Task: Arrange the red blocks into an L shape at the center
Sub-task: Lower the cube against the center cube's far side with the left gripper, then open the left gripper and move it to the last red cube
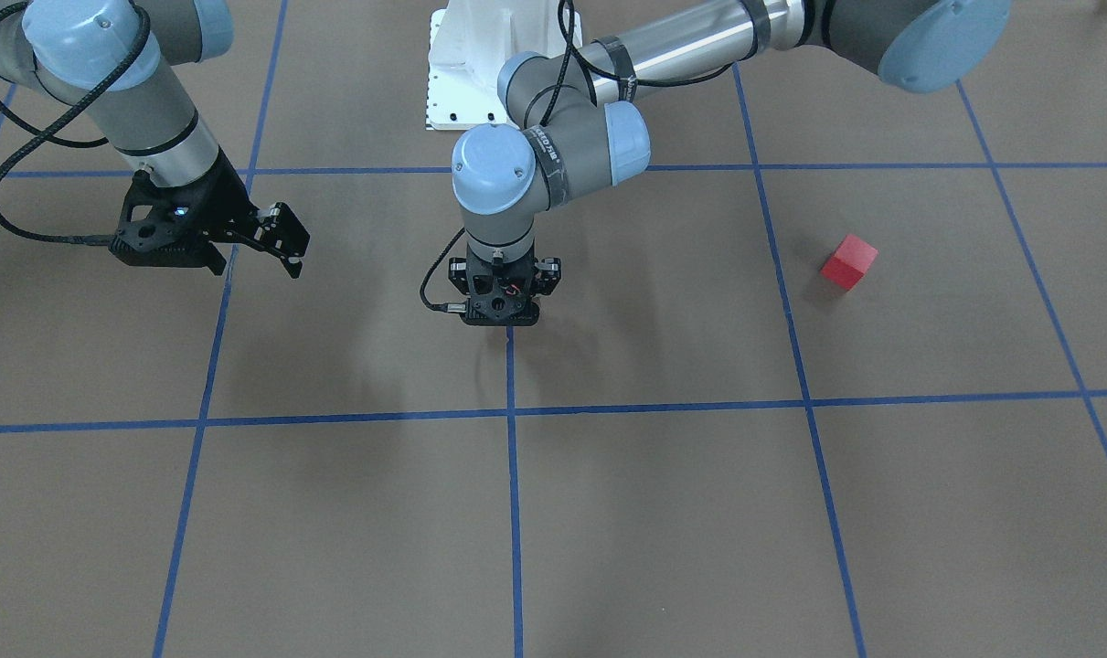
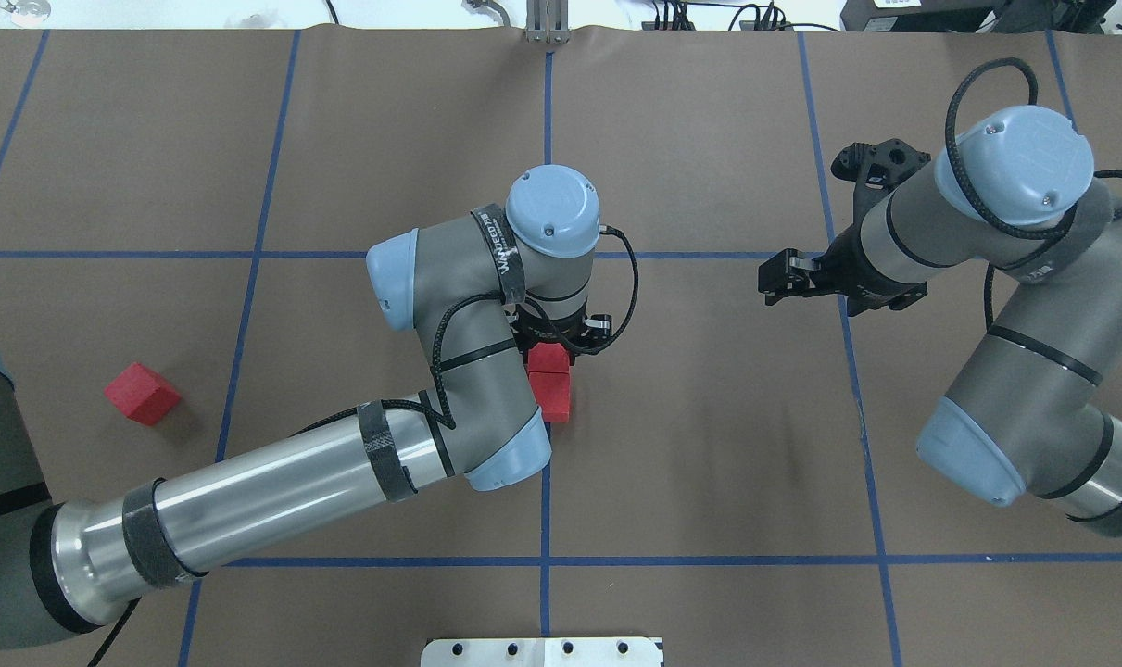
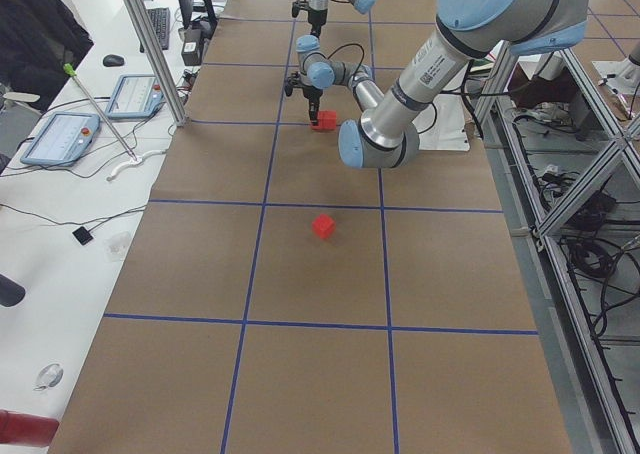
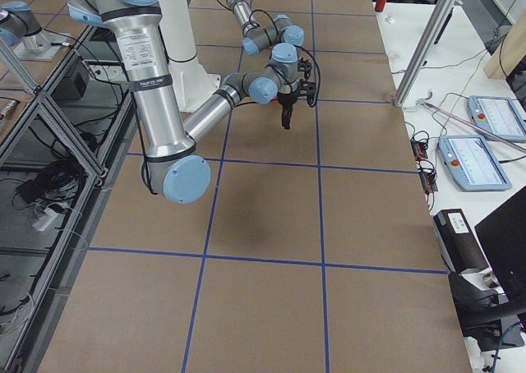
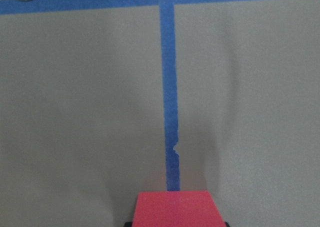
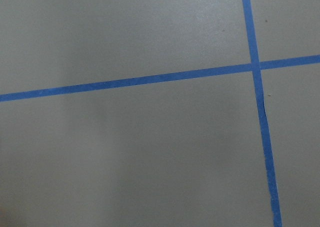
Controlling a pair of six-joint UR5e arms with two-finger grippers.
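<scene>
A brown paper-covered surface [image 2: 709, 445] marked with a blue tape grid [image 2: 545, 500] fills the scene, with a side bench of operator tablets [image 3: 62, 134] along its far edge. At the centre, the left pincer [image 1: 504, 318] points straight down with its jaws drawn in on the first red block [image 2: 549, 357]. The wrist view shows dark tips against both sides of that cube, though I cannot tell whether it rests on the paper or hangs just above. It sits on the middle tape line, touching or nearly touching the second red block [image 2: 554, 398], which lies on the side towards the robot's edge. The pair lined up this way reads as the long leg of the L. The third red block [image 2: 142, 393] lies alone, well apart towards the left edge, and probably has to come in beside one end as the foot. The left arm's own forearm [image 2: 273, 496] stretches above the ground between it and the centre. The right pincer [image 2: 770, 278] hovers towards the right edge, jaws apart and empty, out of the way of the work.
</scene>
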